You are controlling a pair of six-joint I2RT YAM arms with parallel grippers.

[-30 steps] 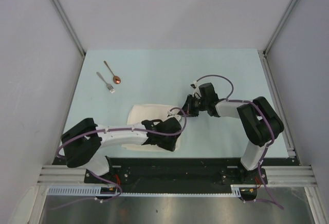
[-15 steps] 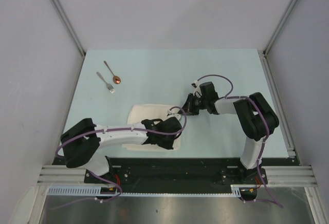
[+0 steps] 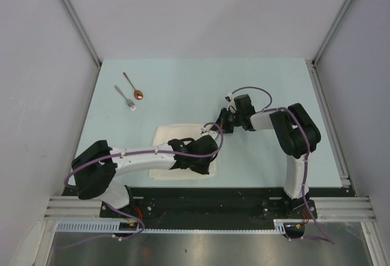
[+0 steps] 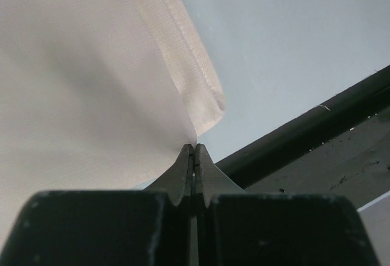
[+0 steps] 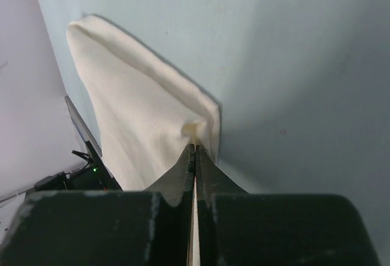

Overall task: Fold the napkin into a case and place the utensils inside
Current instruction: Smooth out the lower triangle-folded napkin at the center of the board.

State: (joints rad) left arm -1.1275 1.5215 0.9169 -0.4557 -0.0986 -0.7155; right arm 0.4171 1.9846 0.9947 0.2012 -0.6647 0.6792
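Pinching both right-side corners rn: your left gripper [image 4: 194, 151] is clamping the napkin [image 3: 166, 135] at its near corner, prob, and your right gripper [image 5: 195, 150] the far one. Cloth's lying leftward of both fingertips, front-centre on the table [image 3: 262, 83], long axis running left-right.
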